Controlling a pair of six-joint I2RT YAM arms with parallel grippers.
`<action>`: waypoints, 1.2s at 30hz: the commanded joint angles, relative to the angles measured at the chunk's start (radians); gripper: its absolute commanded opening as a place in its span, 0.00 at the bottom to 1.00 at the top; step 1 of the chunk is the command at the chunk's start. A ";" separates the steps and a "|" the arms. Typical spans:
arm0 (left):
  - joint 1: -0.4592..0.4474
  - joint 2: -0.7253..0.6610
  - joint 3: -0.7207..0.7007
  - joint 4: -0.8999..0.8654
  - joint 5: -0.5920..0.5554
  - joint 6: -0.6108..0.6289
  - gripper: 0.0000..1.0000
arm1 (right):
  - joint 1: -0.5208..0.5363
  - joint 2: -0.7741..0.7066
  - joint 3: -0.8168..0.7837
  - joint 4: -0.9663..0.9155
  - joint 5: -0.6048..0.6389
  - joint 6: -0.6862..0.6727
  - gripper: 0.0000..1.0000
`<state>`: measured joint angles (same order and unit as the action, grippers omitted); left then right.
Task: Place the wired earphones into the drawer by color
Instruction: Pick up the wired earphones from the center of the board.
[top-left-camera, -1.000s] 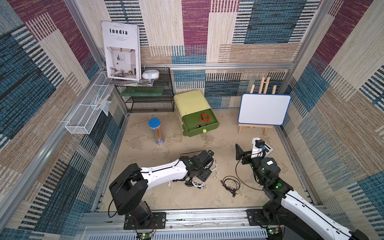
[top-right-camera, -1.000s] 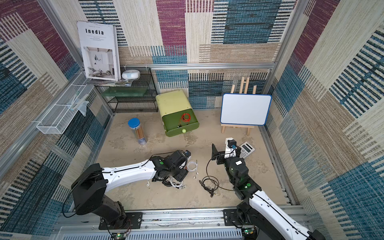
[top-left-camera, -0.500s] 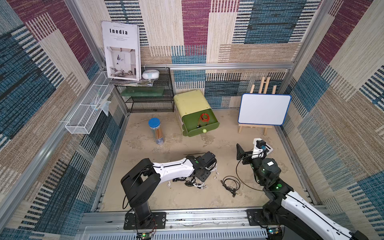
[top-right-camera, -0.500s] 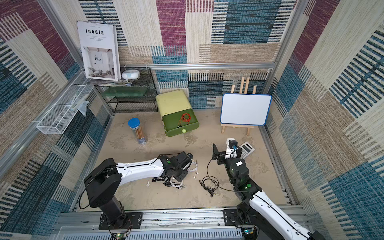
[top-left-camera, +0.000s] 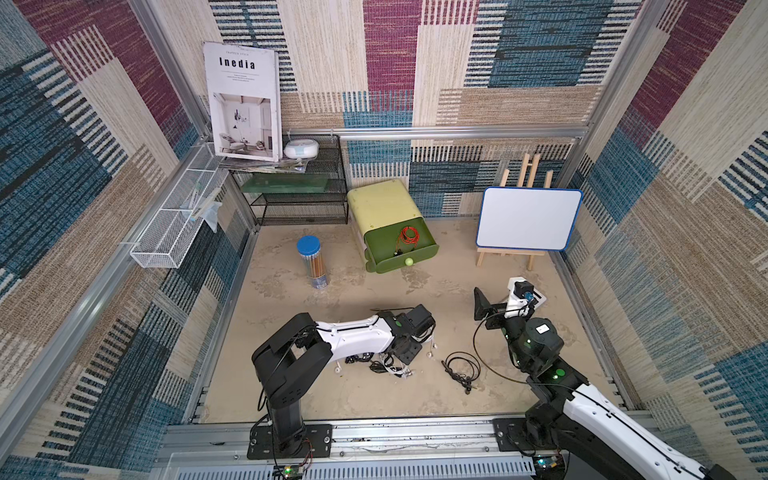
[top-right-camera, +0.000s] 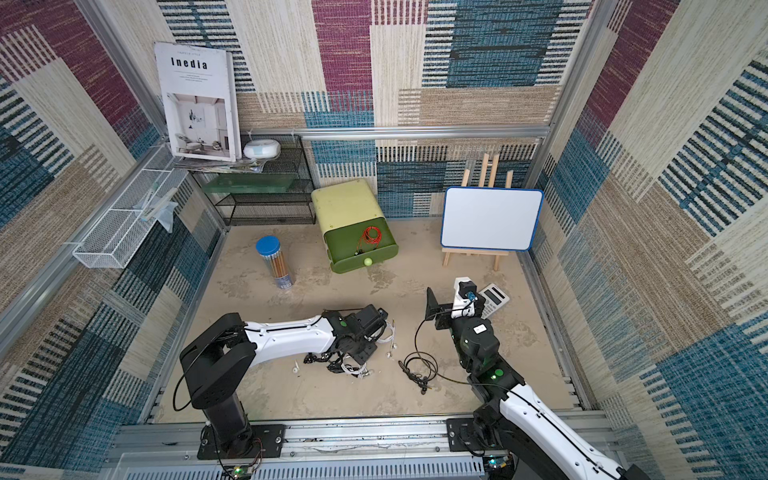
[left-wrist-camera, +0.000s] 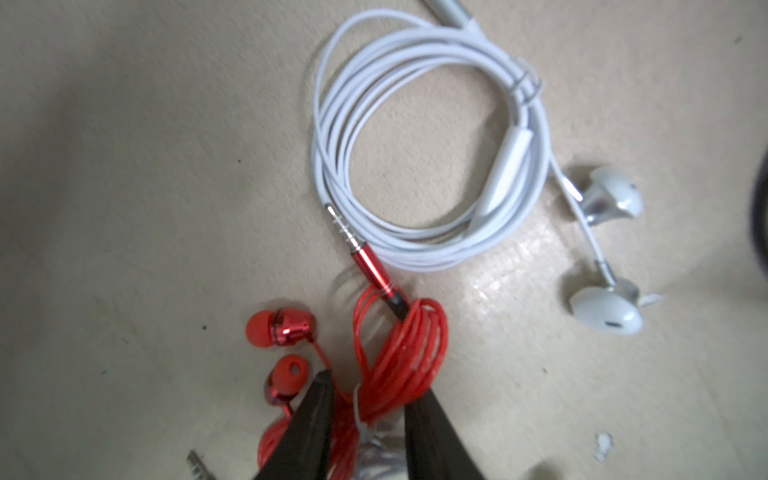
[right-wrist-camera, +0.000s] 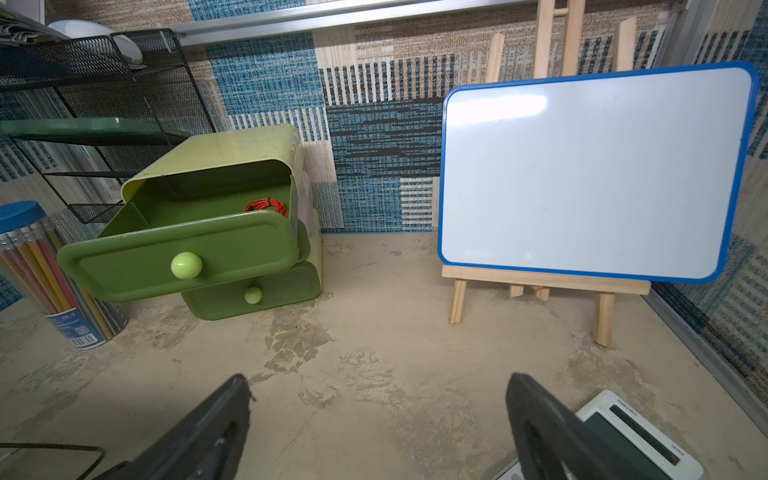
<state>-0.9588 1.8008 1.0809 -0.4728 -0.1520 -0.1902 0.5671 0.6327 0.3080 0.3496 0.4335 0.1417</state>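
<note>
The left gripper (left-wrist-camera: 370, 390) has its two dark fingers (left-wrist-camera: 311, 415) a little apart with the coil of the red earphones (left-wrist-camera: 409, 353) between them; whether they pinch it I cannot tell; the red plug tip overlaps the cable of the white earphones (left-wrist-camera: 509, 166), coiled just beside on the beige floor (left-wrist-camera: 124, 208). In both top views this arm reaches low over a tangle of earphones (top-left-camera: 386, 365), black and white, at lower centre of the frame; a black set (top-left-camera: 461, 365) lies apart to its right. The right gripper (right-wrist-camera: 378, 415) stands wide open and empty at right of centre, over a calculator (right-wrist-camera: 636, 436) whose small brand mark I cannot read. At upper centre the green drawer (right-wrist-camera: 178, 257) is pulled out, with a second red set (top-left-camera: 409, 236) inside toward its right end. A magazine (top-left-camera: 243, 99) at upper left reads "Inedia"; the pencil tub (right-wrist-camera: 41, 270) carries a label with a barcode and a square code.
</note>
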 joint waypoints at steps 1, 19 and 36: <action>-0.001 0.001 0.001 -0.016 -0.030 0.005 0.30 | 0.001 -0.001 -0.001 0.028 0.009 0.005 0.99; -0.001 -0.027 -0.011 -0.009 -0.066 0.002 0.00 | 0.001 -0.008 -0.003 0.027 0.014 0.003 0.99; -0.001 -0.245 -0.068 -0.029 -0.187 -0.041 0.00 | 0.001 -0.021 -0.006 0.025 0.017 0.005 1.00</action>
<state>-0.9588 1.5860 1.0157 -0.4770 -0.3019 -0.2188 0.5671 0.6136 0.3054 0.3496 0.4412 0.1421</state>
